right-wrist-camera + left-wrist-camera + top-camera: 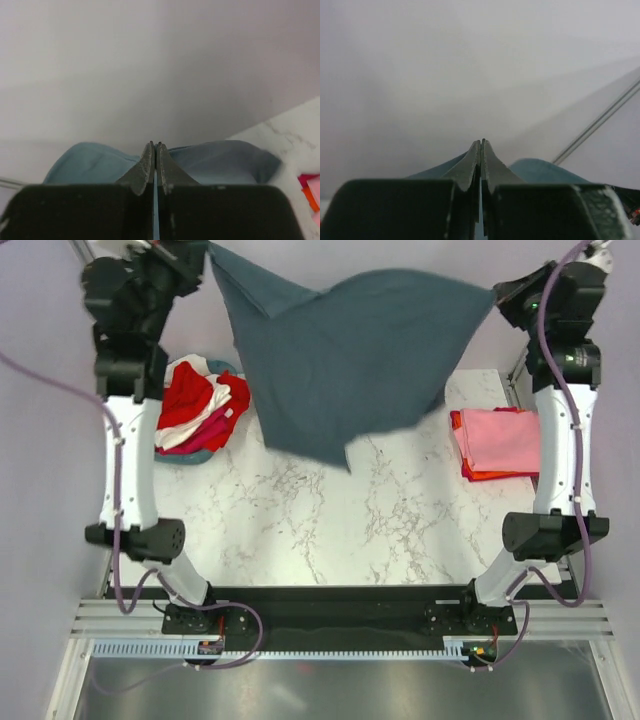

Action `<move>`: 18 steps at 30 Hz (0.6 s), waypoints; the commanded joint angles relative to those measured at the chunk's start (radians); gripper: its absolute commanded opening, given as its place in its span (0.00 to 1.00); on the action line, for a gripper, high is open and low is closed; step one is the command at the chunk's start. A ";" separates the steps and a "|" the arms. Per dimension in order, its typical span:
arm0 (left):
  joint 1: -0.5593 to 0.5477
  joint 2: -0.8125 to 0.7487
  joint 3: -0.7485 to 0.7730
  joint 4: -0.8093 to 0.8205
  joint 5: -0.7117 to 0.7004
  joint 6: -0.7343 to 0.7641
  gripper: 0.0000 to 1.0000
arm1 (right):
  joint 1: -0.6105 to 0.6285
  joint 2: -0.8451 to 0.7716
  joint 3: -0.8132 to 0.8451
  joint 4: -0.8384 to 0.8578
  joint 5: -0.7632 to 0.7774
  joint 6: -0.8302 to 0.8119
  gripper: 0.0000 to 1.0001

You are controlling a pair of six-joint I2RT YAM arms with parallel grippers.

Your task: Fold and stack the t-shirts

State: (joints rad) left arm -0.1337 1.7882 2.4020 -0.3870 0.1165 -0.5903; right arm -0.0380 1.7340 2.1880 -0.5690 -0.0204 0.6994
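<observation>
From above, the slate t-shirt (340, 360) hangs in the air over the far half of the worktop (330, 530). Its long axis runs left to right, and its lowest fold points toward the near edge. The left gripper (200, 255) and right gripper (500, 298) each pinch an upper corner. Loose shirts (195, 400) fill the basket (188, 458) at the left edge, and a folded pink shirt (500, 438) lies by the right edge.

Left wrist: the left gripper (481, 150) is clamped on slate cloth (540, 170).

Right wrist: the right gripper (154, 150) is clamped on slate cloth (215, 160).

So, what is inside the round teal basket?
The teal basket holds crumpled t-shirts: red, white and magenta cloth shows. Whatever lies beneath them is covered.
</observation>
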 commanded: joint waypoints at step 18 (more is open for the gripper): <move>0.077 -0.492 -1.216 0.444 0.043 -0.009 0.02 | -0.048 -0.048 -0.896 0.445 -0.276 0.066 0.00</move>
State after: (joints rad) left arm -0.0559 1.4776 1.2961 -0.0128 0.1623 -0.5873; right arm -0.0822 1.7153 1.3640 -0.2481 -0.2546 0.7742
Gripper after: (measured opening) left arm 0.026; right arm 0.017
